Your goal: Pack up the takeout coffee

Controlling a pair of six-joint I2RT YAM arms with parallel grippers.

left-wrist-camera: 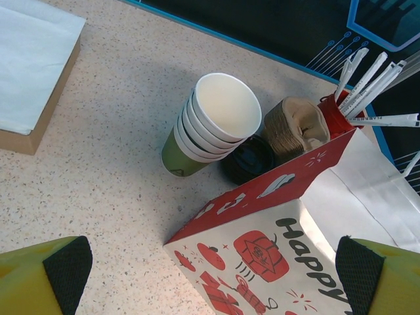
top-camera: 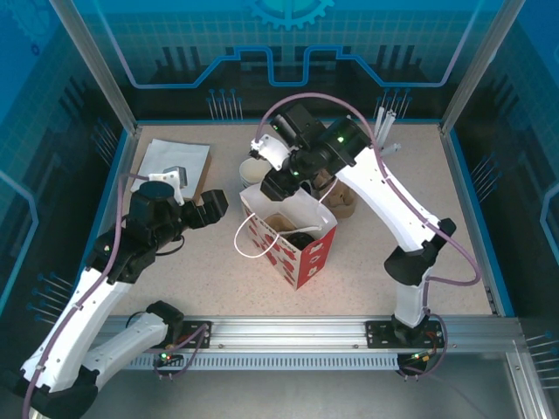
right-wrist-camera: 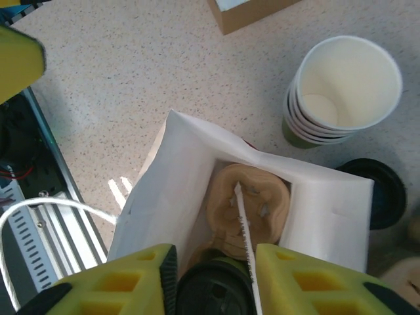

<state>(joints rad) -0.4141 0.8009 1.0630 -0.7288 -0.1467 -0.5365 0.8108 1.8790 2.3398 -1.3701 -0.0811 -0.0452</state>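
The takeout coffee (right-wrist-camera: 213, 292), a dark green cup under a black lid, stands inside the red-and-white paper bag (right-wrist-camera: 177, 177) beside a brown moulded paper piece (right-wrist-camera: 252, 200) and a white wrapped straw (right-wrist-camera: 243, 226). My right gripper (right-wrist-camera: 216, 275) is above the bag's mouth. Its yellow fingers (right-wrist-camera: 298, 282) stand slightly apart, open. From above, the right gripper (top-camera: 284, 183) hangs over the bag (top-camera: 301, 253). My left gripper (left-wrist-camera: 213, 275) is wide open and holds nothing, just left of the bag (left-wrist-camera: 262, 249), as the overhead view of the left gripper (top-camera: 214, 208) also shows.
A stack of unlidded cups (left-wrist-camera: 216, 121) stands behind the bag, with black lids (left-wrist-camera: 248, 159), brown sleeves (left-wrist-camera: 295, 128) and a red cup of straws (left-wrist-camera: 335, 111) beside it. A box of white napkins (top-camera: 175, 166) lies at the back left. Blue walls enclose the table.
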